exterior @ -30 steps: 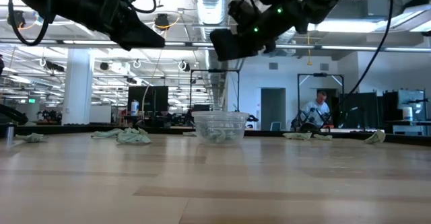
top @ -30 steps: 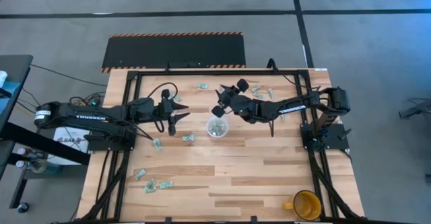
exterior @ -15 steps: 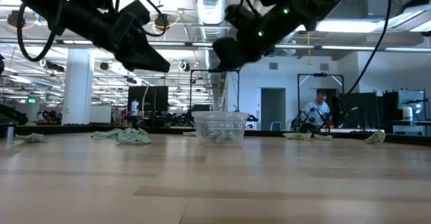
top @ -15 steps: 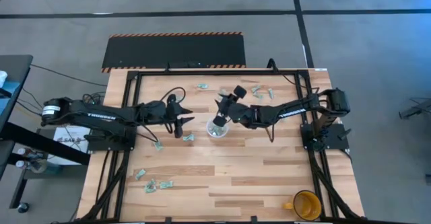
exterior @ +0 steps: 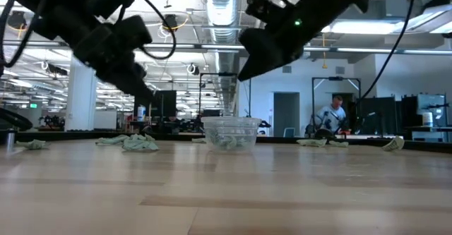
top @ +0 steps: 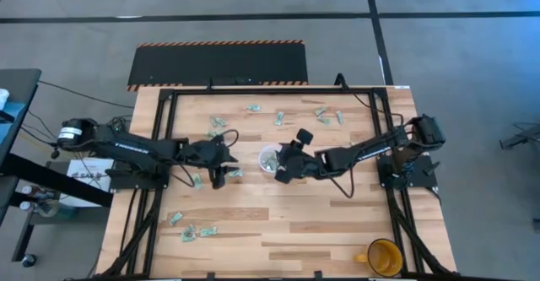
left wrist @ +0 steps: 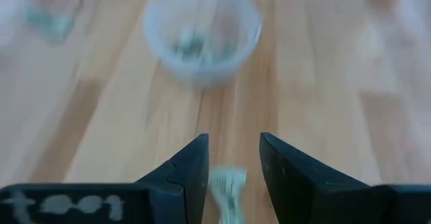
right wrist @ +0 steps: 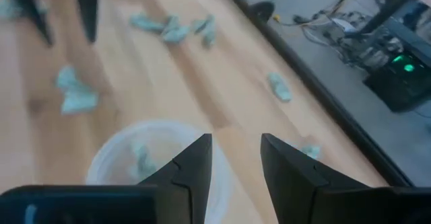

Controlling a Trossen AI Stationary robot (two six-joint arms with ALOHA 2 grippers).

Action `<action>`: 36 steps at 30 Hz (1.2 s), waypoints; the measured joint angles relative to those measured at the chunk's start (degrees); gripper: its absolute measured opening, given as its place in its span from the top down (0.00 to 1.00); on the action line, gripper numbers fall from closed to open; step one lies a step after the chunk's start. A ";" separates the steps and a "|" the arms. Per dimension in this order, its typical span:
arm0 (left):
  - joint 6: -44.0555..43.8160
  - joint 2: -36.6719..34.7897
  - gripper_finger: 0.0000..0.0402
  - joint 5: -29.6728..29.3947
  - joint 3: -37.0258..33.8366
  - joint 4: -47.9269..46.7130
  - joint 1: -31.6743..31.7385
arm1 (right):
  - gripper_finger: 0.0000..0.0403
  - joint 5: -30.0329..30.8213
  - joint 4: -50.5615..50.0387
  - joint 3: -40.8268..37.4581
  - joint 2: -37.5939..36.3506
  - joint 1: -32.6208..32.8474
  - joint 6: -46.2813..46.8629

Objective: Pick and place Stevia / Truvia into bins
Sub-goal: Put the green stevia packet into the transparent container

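The clear plastic cup (top: 269, 158) stands mid-table with several pale green sachets inside; it also shows in the low view (exterior: 231, 133). My left gripper (top: 220, 173) is open, above the table just left of the cup. In the left wrist view its fingers (left wrist: 234, 138) stand on either side of one sachet (left wrist: 227, 183) lying flat on the wood (top: 234, 173), without touching it. My right gripper (top: 282, 171) is open and empty, held above the cup's near right rim. The right wrist view (right wrist: 236, 138) shows the cup (right wrist: 151, 158) below it.
Loose sachets lie near the far edge (top: 278, 116), (top: 326, 113), at the left (top: 196, 180) and near left (top: 198, 231). A yellow-orange mug (top: 384, 256) stands at the near right corner. A person shows far behind the table (exterior: 332, 115).
My left gripper has gone toward the table's near edge and down, toward the sachet left of the cup, tipping its fingers downward. My right gripper has gone from the cup's far side toward the near edge, ending over the cup's near right rim.
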 joint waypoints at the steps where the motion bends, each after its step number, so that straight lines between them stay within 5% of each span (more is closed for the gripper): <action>1: -1.33 0.28 0.70 -1.08 0.00 -1.87 -0.69 | 0.70 -0.07 -0.33 -0.10 -0.27 0.62 0.12; 7: -7.18 3.45 0.70 -3.49 0.02 -8.59 -0.93 | 0.70 0.00 1.00 0.04 -1.07 3.31 0.73; 18: -6.25 14.76 0.70 -0.98 0.05 0.13 -0.84 | 0.70 0.34 0.70 0.05 -1.13 2.84 1.11; 28: -6.43 16.57 0.70 -0.54 0.09 3.01 -0.84 | 0.70 0.10 0.53 0.05 -1.13 2.31 2.06; 36: -6.91 16.76 0.94 -1.86 -0.02 6.54 -0.86 | 0.70 0.10 0.14 0.05 -1.13 2.21 2.17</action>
